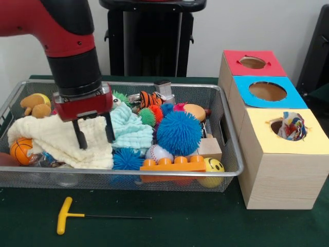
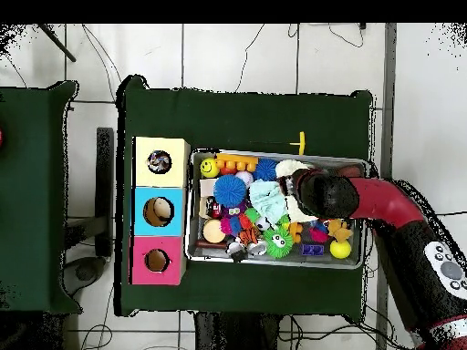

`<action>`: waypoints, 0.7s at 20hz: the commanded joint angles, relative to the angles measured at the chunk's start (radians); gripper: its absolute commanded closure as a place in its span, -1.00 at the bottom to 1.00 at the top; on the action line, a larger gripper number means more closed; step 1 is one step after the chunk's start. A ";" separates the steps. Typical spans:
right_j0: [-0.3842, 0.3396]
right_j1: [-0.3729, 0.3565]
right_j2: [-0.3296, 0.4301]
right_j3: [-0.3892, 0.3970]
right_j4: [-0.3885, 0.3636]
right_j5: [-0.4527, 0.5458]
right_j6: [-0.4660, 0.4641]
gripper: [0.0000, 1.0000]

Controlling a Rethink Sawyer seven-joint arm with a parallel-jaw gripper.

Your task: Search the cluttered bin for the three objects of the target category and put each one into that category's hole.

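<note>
Your claw (image 1: pixel 94 135) hangs released, its two dark prongs spread and pointing down onto the cream cloth (image 1: pixel 61 139) at the left end of the wire bin (image 1: pixel 226 172); it grips nothing. One patterned piece of cloth (image 1: pixel 293 126) already sits stuffed in the hole (image 1: pixel 280 126) of the yellow-topped box (image 1: pixel 288 159), bulging above the rim, so it may not have dropped fully through.

The main risk, as I judge it, is the cream cloth itself. It is wide, limp and draped over neighbours, with an orange basketball toy (image 1: pixel 21 150) tucked under its left edge. Pinch only a thin fold and it could slip free on the lift; take too much and it may drag the ball or other toys out over the rim. Just beside the right prong lies a mint-green cloth (image 1: pixel 131 128), its edge touching the cream one, so closing there could catch both.

Carrying a trailing cloth to the yellow box means crossing the whole bin. A big blue spiky ball (image 1: pixel 179 133), a smaller blue one (image 1: pixel 127 159), an orange building brick (image 1: pixel 172 165) and a yellow smiley ball (image 1: pixel 212 167) lie along that path and could snag a hanging corner. The blue and red boxes stand behind the yellow one. A yellow-handled tool (image 1: pixel 69 215) lies on the desk (image 1: pixel 205 226) in front of the bin, clear of the work.
</note>
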 commanded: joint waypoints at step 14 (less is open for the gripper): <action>0.112 0.044 -0.147 0.133 -0.003 -0.207 0.149 -1.00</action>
